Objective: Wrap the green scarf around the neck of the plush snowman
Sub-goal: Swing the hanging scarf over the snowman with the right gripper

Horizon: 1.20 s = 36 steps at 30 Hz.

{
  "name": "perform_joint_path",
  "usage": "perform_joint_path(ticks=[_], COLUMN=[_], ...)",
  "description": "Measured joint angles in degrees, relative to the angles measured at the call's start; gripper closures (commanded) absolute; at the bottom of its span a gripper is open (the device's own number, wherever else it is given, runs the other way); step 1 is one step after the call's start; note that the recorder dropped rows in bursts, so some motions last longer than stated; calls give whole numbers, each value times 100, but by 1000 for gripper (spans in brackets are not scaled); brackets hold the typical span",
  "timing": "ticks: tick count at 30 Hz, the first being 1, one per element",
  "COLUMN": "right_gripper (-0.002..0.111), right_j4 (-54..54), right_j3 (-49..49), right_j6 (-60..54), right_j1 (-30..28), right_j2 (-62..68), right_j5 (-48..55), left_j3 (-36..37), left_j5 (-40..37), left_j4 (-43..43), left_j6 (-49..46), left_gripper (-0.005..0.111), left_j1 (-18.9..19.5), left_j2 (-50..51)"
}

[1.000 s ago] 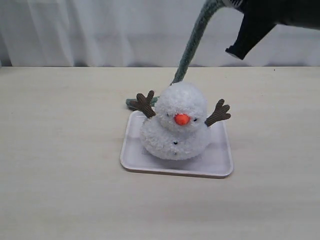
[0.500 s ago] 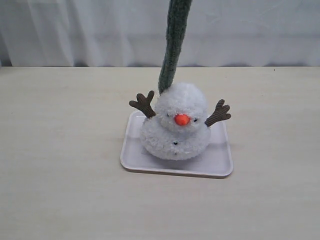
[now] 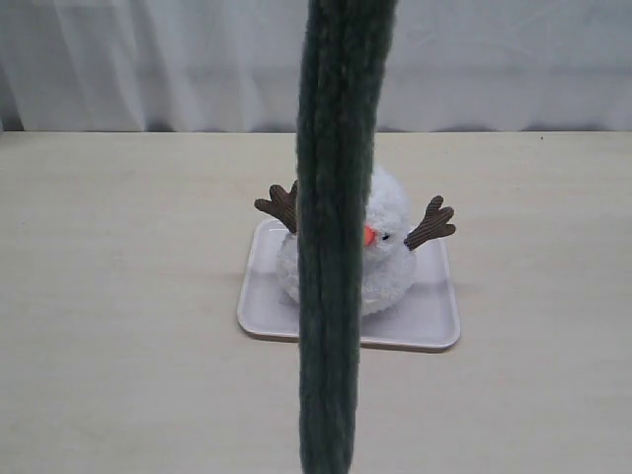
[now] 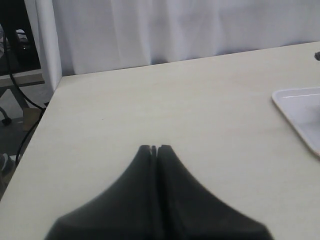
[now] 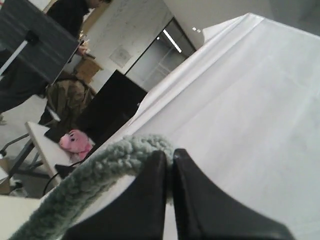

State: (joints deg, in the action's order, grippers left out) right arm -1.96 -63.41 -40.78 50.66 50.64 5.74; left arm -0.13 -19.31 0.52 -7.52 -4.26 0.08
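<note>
Scarf position: the green scarf point(image 3: 331, 296) is seen hanging as one long vertical strip close in front of the exterior camera. Its lower end runs out of the picture.
Scarf hold: the upper end is pinched in the right gripper point(image 5: 170, 159), and the knit bulges over the closed tips.
Left gripper point(image 4: 154, 149): it is clenched on nothing and held above the bare counter point(image 3: 118, 296).
Snowman position: the plush snowman point(image 3: 393, 262) is set upright on a flat white tray point(image 3: 427, 322). The middle of the toy, including most of the snowman's neck, is covered by the scarf in the exterior view.
Scarf material: a fuzzy, ribbed knit in dull grey-green, long and narrow.
Scarf handling: it is judged light, limp and soft, likely to swing and twist when carried. The fuzz is expected to cling to plush rather than slide.
Where to hold: the ends are judged the best places. The free lower end could be taken by the left gripper so that the middle can be laid at the neck.
Snowman material: fluffy white pile, an orange nose point(image 3: 369, 235), brown ribbed arms point(image 3: 432, 223).
Snowman handling: it is judged light and squashy, and easily tipped or dragged across the smooth tray if the scarf is pulled tight.
</note>
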Motion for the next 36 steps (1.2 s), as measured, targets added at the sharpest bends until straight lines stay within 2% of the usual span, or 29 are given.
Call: perform_joint_path(ticks=[5, 9, 15, 28, 36], right_gripper=[104, 104, 104, 104, 104], right_j4=[0, -155, -997, -1270, -1258], right_j3=[0, 0, 0, 0, 0], right_j6=[28, 28, 65, 886, 908], right_j1=[13, 13, -49, -1610, -1736], right_j2=[457, 852, 1347, 1955, 2378], right_j5=[521, 531, 531, 531, -140], left_j3=[0, 0, 0, 0, 0], left_j5=[0, 0, 0, 0, 0], left_j4=[0, 0, 0, 0, 0], left_j6=[0, 0, 0, 0, 0], left_gripper=[107, 107, 107, 107, 107], left_j1=[0, 0, 0, 0, 0], left_j2=[0, 0, 0, 0, 0])
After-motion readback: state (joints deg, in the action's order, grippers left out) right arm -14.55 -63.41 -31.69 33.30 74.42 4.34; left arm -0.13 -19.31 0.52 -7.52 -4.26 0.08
